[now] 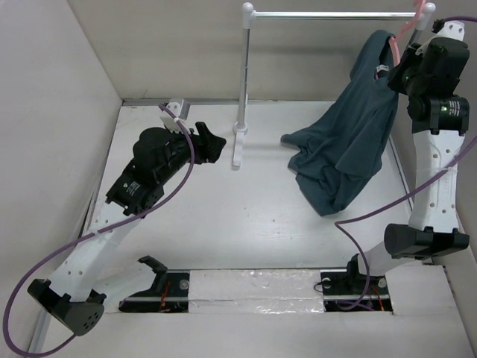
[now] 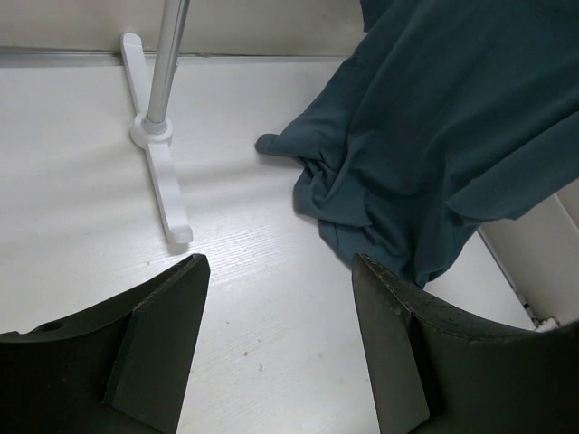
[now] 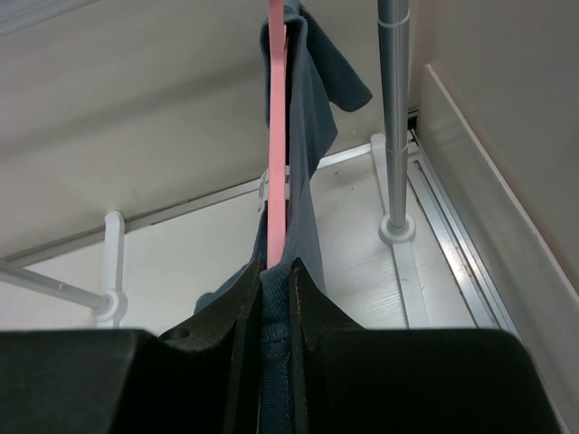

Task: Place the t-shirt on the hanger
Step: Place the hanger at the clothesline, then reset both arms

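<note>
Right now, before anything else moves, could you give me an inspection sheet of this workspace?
Surface: white table, t-shirt hem pooled on it.
Job's things: t-shirt hangs partly on the hanger, up by the rail.
Clutter: nothing seen.
Grippers: left gripper open, empty; right gripper shut on the t-shirt at the hanger.
Cables: purple cables trail in loose loops on both sides.
Surroundings: white rack, pale walls.

White table (image 1: 246, 216) — rack base (image 1: 238, 145), t-shirt (image 1: 332, 179) hem resting.

The left claw (image 2: 279, 271) gapes wide above the white bench (image 2: 253, 344). Right of the rack foot (image 2: 158, 172), the teal t-shirt (image 2: 425, 154) hangs down, its lower folds bunched on the bench.
</note>
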`<action>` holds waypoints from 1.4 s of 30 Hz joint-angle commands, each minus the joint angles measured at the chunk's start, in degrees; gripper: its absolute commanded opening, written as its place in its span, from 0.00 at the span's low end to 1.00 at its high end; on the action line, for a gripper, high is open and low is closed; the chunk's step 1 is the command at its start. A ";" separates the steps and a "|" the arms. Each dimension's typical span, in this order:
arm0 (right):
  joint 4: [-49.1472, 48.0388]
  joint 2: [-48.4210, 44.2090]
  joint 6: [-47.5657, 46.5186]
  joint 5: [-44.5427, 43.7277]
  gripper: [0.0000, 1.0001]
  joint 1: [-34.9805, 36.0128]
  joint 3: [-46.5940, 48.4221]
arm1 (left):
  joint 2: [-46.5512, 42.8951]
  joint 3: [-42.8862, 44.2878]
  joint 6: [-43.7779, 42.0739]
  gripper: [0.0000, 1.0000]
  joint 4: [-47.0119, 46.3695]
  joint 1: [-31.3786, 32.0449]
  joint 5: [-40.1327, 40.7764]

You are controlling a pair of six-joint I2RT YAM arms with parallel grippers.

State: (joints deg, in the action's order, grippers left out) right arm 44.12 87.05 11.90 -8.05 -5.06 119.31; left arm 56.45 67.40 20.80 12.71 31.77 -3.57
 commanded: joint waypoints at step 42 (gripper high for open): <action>-27.59 -34.03 22.98 16.55 1.00 0.04 -40.53 | 7.10 5.28 5.57 0.68 -5.06 1.54 -1.44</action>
State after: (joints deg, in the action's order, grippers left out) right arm 21.37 56.38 29.58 2.74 -7.90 84.86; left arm 63.92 68.82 24.34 10.57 33.06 -4.10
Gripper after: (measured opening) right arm 0.999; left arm 0.673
